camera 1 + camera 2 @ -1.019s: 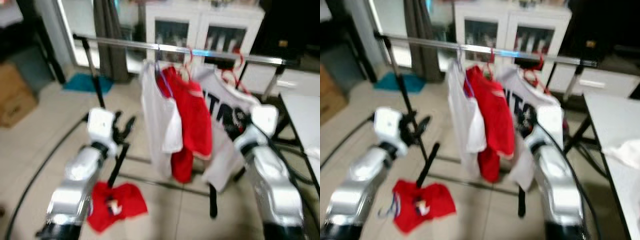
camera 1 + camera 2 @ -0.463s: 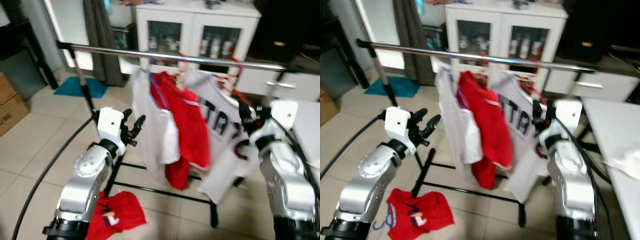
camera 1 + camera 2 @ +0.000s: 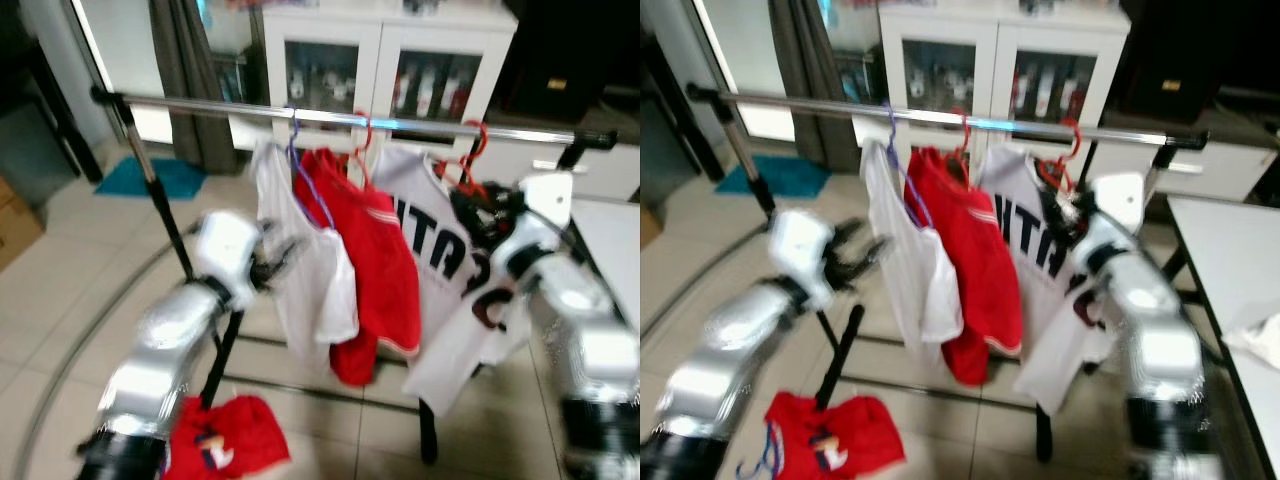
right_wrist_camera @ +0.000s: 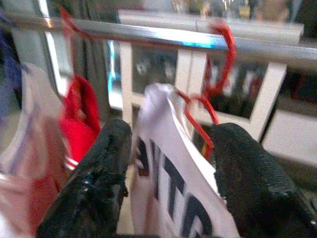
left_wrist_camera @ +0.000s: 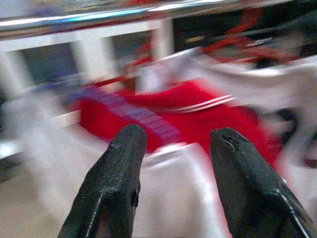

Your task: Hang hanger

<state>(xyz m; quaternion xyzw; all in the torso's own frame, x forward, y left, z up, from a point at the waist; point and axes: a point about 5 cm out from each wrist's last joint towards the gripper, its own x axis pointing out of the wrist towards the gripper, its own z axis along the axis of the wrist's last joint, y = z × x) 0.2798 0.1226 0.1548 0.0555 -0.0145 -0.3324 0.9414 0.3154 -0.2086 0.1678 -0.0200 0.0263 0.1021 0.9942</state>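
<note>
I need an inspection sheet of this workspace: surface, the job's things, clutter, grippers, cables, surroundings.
Surface: beige tiled floor.
Job's things: silver metal clothes rail carrying a white shirt on a purple hanger, a red shirt, and a white lettered jersey on a red plastic hanger.
Clutter: red garment lying on the floor.
Grippers: left gripper open, facing the hung shirts; right gripper open, fingers either side of the jersey's collar.
Cables: black cable along the left arm.
Surroundings: white glass-door cabinet, teal mat, white table.
</note>
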